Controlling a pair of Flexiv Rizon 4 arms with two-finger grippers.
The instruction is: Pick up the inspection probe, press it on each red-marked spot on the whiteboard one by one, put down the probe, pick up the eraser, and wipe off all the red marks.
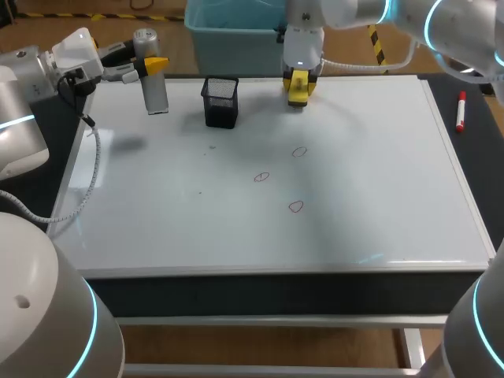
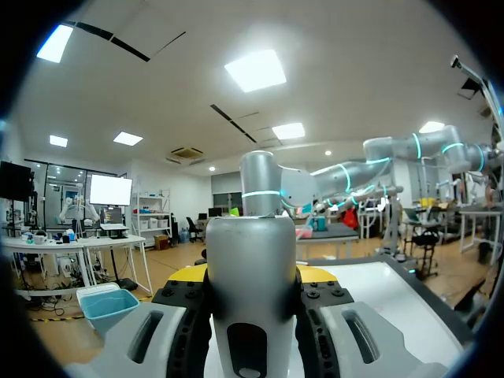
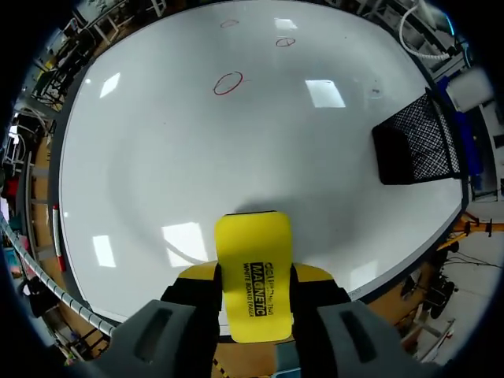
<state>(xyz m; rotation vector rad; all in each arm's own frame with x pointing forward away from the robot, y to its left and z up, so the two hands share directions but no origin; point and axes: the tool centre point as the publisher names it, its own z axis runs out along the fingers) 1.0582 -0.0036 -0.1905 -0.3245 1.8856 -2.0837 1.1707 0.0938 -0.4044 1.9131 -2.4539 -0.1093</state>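
Grey-white arms (image 1: 20,118), cyan-lit rings (image 1: 93,311), ribbed white cable (image 1: 96,161) — yellow-tipped end effectors (image 1: 299,83).

My left arm (image 1: 31,75) comes in from the left side with its wrist held level. The left gripper (image 1: 154,66) grips the inspection probe (image 1: 153,90) from two sides. My right arm (image 1: 370,12) reaches in from the far right, wrist pointing down, and the right gripper (image 3: 253,277) clamps the eraser (image 3: 252,248).
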